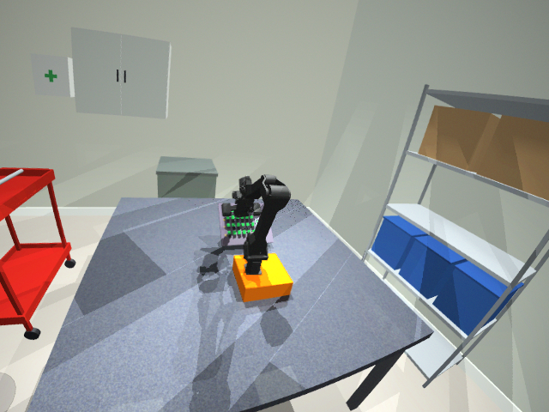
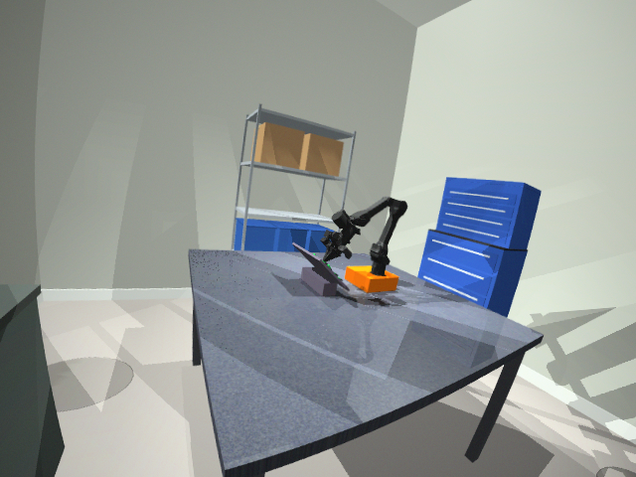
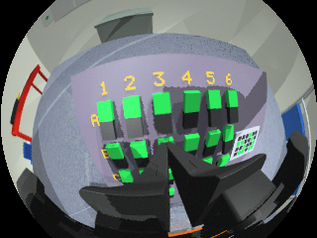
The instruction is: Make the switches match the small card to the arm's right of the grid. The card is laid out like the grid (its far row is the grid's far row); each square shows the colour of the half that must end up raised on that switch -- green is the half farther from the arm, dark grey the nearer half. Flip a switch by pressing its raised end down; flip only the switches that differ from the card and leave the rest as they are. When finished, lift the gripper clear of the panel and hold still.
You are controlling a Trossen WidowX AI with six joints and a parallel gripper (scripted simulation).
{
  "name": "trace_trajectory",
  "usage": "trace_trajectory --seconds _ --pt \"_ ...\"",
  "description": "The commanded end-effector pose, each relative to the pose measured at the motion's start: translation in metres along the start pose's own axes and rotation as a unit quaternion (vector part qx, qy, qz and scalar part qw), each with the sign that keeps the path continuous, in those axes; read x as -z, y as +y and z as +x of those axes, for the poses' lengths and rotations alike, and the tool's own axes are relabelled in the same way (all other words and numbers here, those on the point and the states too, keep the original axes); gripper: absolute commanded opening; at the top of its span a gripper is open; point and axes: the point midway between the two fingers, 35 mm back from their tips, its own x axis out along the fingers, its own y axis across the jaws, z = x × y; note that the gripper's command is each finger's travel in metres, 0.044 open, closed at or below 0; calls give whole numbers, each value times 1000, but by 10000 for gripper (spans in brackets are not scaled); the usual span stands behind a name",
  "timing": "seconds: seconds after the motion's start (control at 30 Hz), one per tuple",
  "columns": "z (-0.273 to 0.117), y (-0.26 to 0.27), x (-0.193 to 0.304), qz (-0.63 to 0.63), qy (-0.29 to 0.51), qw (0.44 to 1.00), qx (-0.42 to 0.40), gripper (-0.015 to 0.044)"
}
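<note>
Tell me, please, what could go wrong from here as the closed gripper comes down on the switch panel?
The shut gripper sits low over closely packed switches in the middle columns, so it might press a neighbouring one by mistake. It also hides the nearer rows in the wrist view, so their states are hard to check against the card, which is tiny.

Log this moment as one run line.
end effector: shut, empty | position: low over switch panel, near column 3 | card: right of grid

a red cart (image 1: 27, 248) is standing at the far left, a shelf (image 1: 461, 221) is holding brown boxes (image 1: 483, 146) and blue bins (image 1: 443, 270) on the right.
</note>
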Motion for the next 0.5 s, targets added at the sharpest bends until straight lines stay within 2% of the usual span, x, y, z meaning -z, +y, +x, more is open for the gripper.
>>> trace_trajectory --seconds 0.0,0.47 --pt "1 0 1 2 1 1000 1 0" --pt "3 0 1 2 1 1000 1 0"
